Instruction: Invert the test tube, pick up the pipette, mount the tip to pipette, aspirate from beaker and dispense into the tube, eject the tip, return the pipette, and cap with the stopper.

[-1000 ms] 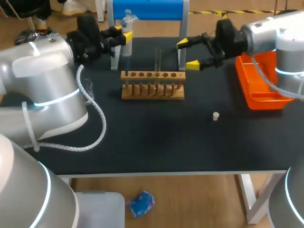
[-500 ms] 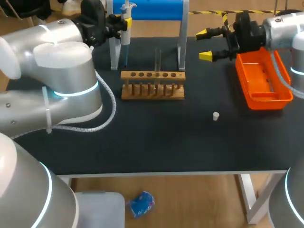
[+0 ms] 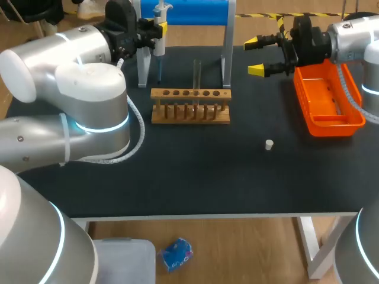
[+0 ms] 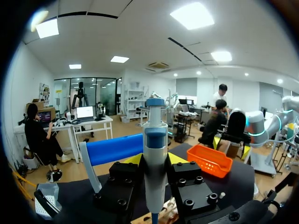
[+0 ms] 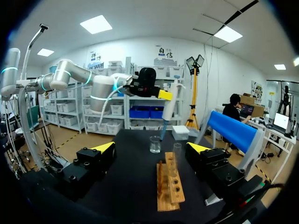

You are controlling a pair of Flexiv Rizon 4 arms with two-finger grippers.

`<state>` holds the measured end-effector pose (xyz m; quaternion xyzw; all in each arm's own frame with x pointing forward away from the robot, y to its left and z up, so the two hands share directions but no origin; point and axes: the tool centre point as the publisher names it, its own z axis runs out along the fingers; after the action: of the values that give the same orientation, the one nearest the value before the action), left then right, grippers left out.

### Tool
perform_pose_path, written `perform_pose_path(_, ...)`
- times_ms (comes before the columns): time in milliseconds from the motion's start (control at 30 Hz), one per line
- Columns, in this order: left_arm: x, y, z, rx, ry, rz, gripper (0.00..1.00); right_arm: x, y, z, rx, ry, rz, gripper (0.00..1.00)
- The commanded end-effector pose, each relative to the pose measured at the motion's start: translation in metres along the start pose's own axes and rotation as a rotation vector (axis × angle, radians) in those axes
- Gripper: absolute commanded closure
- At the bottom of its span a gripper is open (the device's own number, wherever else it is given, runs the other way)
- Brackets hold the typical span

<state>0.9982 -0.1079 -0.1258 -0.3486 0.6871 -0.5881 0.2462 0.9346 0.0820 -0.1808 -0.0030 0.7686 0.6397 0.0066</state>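
my left claw (image 3: 154, 27) is clamped on the pipette (image 4: 155, 144), upright by the blue stand (image 3: 183, 12) (test tube (image 3: 197, 74) standing in the wooden rack (image 3: 190, 112)), while my right claw (image 3: 254, 56) hangs wide open near the orange tray (image 3: 328, 124).

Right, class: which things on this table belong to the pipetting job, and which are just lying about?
Job: pipette, test tube, beaker, stopper, wooden rack holding the tube.
Not named in the task: orange tray, blue-topped stand.
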Motion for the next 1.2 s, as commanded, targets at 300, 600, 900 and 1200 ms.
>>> perform_pose_path(300,-0.051,0.003,0.033,-0.084,-0.100,-0.031,1.00,-0.051,-0.002,0.033,0.049,-0.207,0.152,0.00)
perform_pose_path(600,-0.084,0.007,0.062,-0.118,-0.181,-0.053,1.00,-0.096,-0.002,0.061,0.090,-0.295,0.220,0.00)
perform_pose_path(900,-0.104,0.008,0.081,-0.138,-0.240,-0.070,1.00,-0.133,0.003,0.087,0.149,-0.367,0.238,0.00)
perform_pose_path(1200,-0.117,0.012,0.091,-0.170,-0.302,-0.087,1.00,-0.163,0.002,0.110,0.163,-0.392,0.254,0.00)
